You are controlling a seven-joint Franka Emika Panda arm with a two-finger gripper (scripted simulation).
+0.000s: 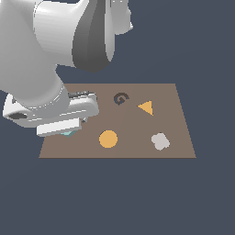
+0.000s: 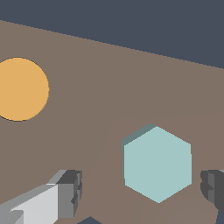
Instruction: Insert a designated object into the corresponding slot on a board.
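The light teal block (image 2: 157, 164) lies on the brown board (image 2: 109, 78), its flat top facing the wrist camera. My gripper (image 2: 140, 192) is open. One finger (image 2: 68, 192) and the other finger (image 2: 213, 186) stand on either side of the block with gaps to it. In the exterior view my hand (image 1: 59, 121) hovers low over the board's (image 1: 137, 149) left part, and only a sliver of the teal block (image 1: 69, 133) shows beneath it. Only the tip of the dark hexagon slot is in view, at the wrist view's bottom edge; in the exterior view the arm covers that part of the board.
On the board are an orange disc (image 1: 108, 138), also in the wrist view (image 2: 19, 89), an orange triangle (image 1: 146, 108), a grey lobed piece (image 1: 160, 141) and a dark G-shaped recess (image 1: 120, 98). The large white arm (image 1: 50, 46) looms over the exterior view's left.
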